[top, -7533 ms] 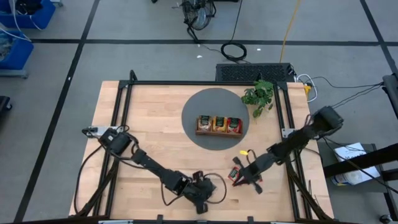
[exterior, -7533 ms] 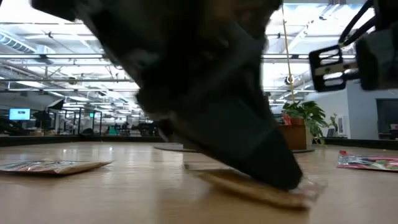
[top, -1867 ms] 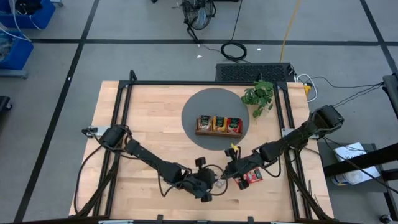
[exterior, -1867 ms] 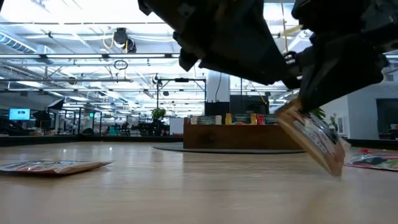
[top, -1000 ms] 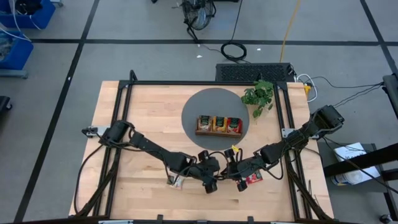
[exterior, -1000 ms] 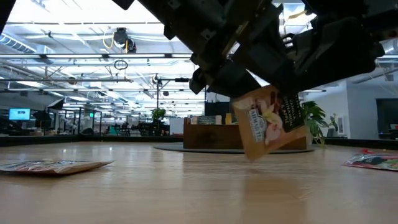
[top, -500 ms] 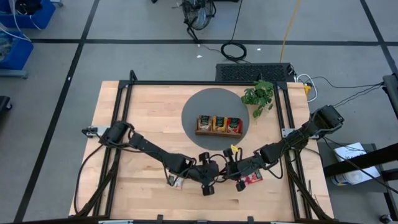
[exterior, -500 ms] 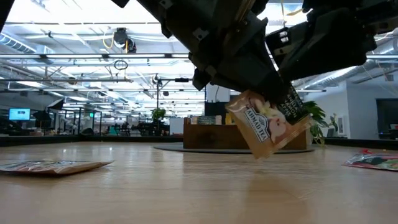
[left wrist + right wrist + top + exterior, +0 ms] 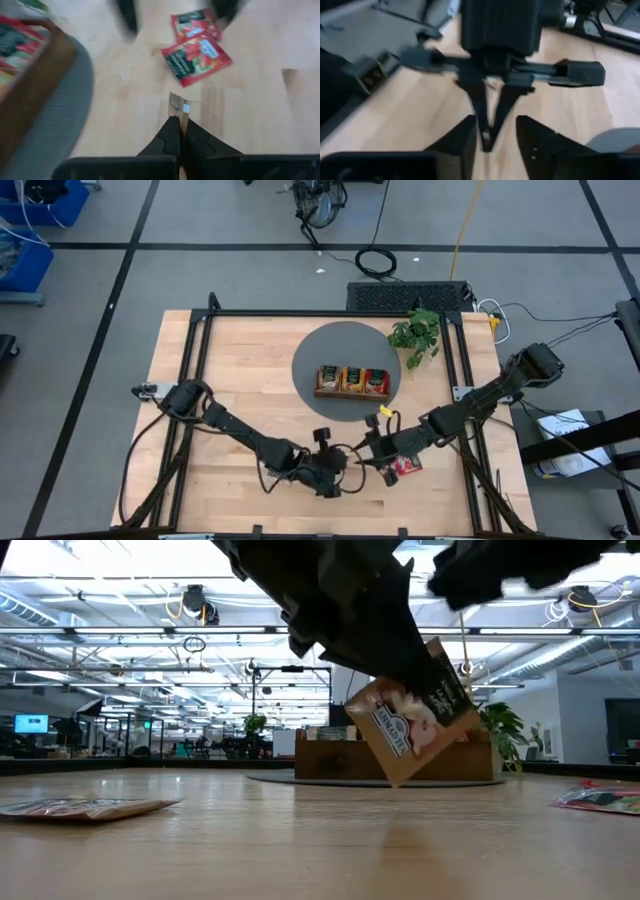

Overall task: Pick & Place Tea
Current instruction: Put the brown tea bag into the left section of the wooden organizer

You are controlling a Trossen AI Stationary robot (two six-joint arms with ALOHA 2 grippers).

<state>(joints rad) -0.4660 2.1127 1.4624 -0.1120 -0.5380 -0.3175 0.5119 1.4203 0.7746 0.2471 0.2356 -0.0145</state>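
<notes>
The two arms meet low over the front of the table, nose to nose, and it reads as a handover between them. The left gripper [image 9: 179,131] has its fingers pressed together on the edge of a beige tea packet [image 9: 412,710], which hangs tilted above the wood, clear of the surface, its printed face turned toward the low camera. Pinched by one edge like that, the rest of the packet stays free to be lowered into a slot.

The right gripper [image 9: 494,134] sits just across from it with its fingers spread and nothing between them. From its own wrist camera the left arm's closed fingers show in that gap, with the thin packet edge caught in them. So the right one looks to be out of the grip, and the left alone carries the packet.

Farther back, the wooden tray [image 9: 352,392] stands on the round grey mat [image 9: 316,356], all three compartments showing packets stood on edge. I'd guess the beige one is bound for there, since that is where its kind is filed.

Two red packets [image 9: 197,54] lie flat on the wood near the right arm, overlapping, not yet picked. In the low view another beige packet [image 9: 85,806] lies flat well off to the other side. The green plant [image 9: 417,333] stands beside the mat, out of the way.
</notes>
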